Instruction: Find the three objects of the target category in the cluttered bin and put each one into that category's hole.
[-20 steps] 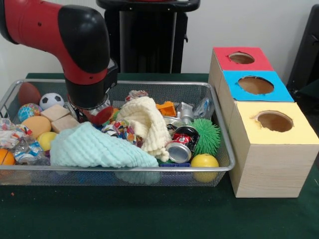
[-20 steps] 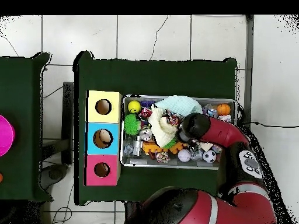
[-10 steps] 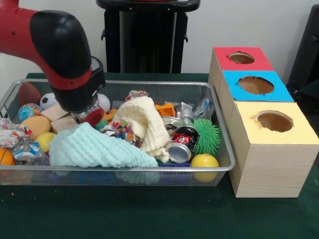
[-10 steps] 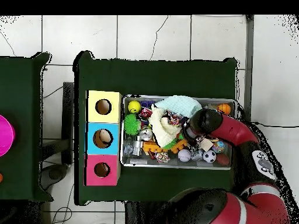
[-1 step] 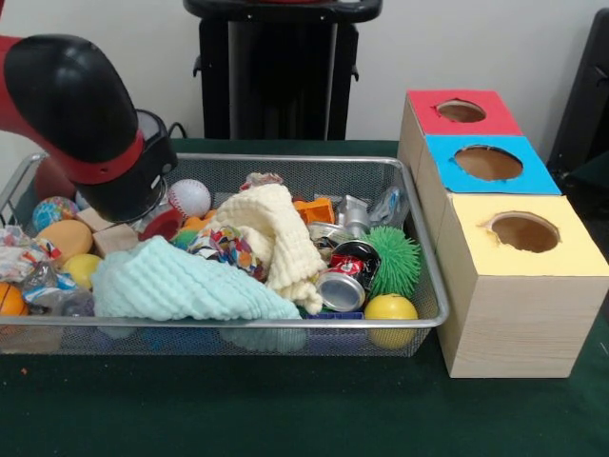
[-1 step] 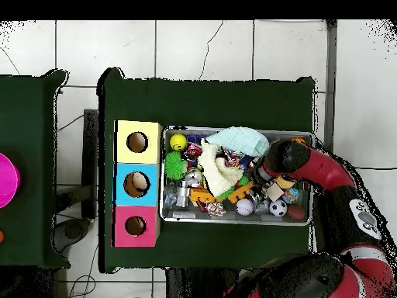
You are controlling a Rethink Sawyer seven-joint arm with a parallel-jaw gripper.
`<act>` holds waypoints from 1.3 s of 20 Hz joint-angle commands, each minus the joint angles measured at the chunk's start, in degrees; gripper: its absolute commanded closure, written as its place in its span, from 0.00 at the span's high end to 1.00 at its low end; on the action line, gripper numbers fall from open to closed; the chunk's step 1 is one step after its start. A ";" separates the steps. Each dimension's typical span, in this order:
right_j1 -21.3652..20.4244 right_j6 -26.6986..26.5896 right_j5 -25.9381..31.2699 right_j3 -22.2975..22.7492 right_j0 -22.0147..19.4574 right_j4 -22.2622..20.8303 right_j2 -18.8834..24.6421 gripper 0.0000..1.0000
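The wire bin (image 5: 285,325) holds a jumble of balls, cloths, cans and wrappers. My gripper (image 5: 136,208) is low in the bin's left part, behind a pale green cloth (image 5: 181,284) and beside a wooden block (image 5: 116,236); the black wrist hides it. A red rounded thing (image 5: 162,226) lies right at its tip. A white and red baseball (image 5: 188,197) sits just to its right. From overhead the gripper (image 6: 273,175) is over the bin's right part. Three boxes with holes stand beside the bin: red (image 5: 461,111), blue (image 5: 488,162), yellow (image 5: 523,231).
A cream cloth (image 5: 276,238) is heaped mid-bin. Right of it lie a crushed can (image 5: 347,276), a green spiky ball (image 5: 395,259) and a yellow ball (image 5: 391,309). Orange (image 5: 65,236), yellow (image 5: 83,268) and speckled (image 5: 55,211) balls crowd the left end.
The arm has swung toward the bin's left end in the front view, uncovering the baseball and hiding the soccer ball. The bin's contents look otherwise unmoved.
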 commanded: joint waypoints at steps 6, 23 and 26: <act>13.14 -23.33 -22.62 -7.79 -6.14 -19.93 6.94 1.00; 0.24 -7.62 -21.00 8.00 -4.57 -20.10 6.11 1.00; -1.30 -6.90 -20.22 9.35 -4.27 -19.73 5.93 1.00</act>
